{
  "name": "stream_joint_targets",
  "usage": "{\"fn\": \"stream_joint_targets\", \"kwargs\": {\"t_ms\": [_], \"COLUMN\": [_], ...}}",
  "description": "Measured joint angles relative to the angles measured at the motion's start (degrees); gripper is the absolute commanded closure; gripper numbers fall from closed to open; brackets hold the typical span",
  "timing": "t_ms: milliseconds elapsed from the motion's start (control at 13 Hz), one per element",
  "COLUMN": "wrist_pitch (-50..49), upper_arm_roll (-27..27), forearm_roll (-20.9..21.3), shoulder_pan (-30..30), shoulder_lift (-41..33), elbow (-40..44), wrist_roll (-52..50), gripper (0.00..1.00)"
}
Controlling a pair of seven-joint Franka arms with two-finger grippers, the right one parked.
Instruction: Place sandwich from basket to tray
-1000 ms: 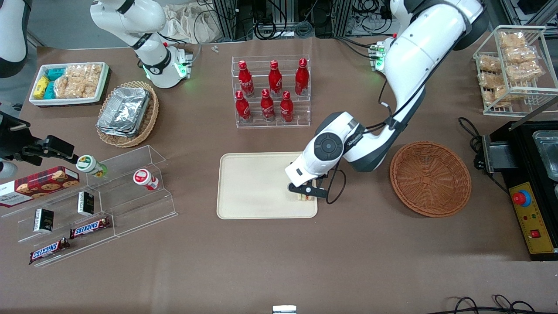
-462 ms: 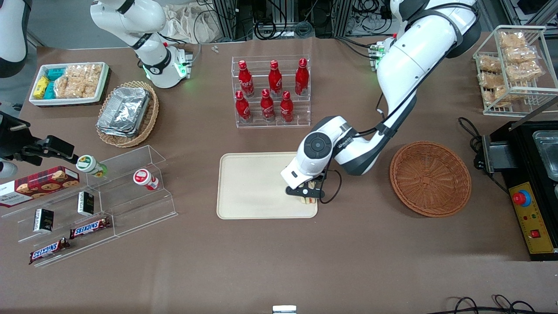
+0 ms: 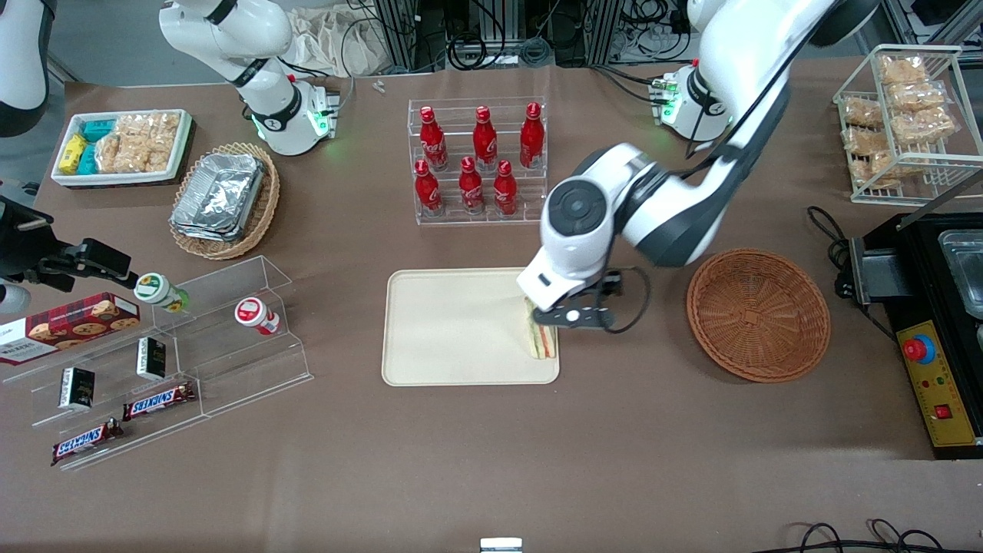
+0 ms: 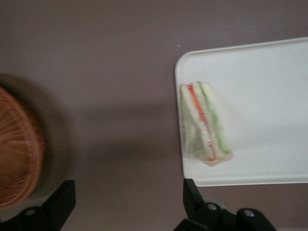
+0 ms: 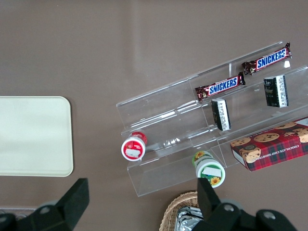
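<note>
Gripper [image 3: 572, 316] above tray [image 3: 453, 330] edge, fingers spread wide, holding nothing; sandwich [image 3: 541, 338] lies on tray; basket [image 3: 758, 313] beside.

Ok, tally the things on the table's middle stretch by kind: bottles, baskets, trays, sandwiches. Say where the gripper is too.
Red bottles in the clear rack: 6
Reddish-brown basket, empty: 1
Cream tray: 1
Sandwich, lying on the tray at its edge nearest the basket: 1
Total: 9
The gripper hangs open above the sandwich, holding nothing.
</note>
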Motion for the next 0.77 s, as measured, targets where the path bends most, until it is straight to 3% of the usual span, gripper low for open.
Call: {"fn": "stream_joint_targets", "kwargs": {"t_ms": [308, 769], "wrist_pitch": [-8.8, -19.4], "upper_arm_roll": [0.3, 0.7], "forearm_roll": [-3.3, -4.4], "shoulder_pan": [9.3, 24.6], "shoulder_lift": [-7.1, -12.8], "elbow": [0.0, 1.7], "wrist_roll": [13.4, 26.4], "gripper": [0.01, 0.00]}}
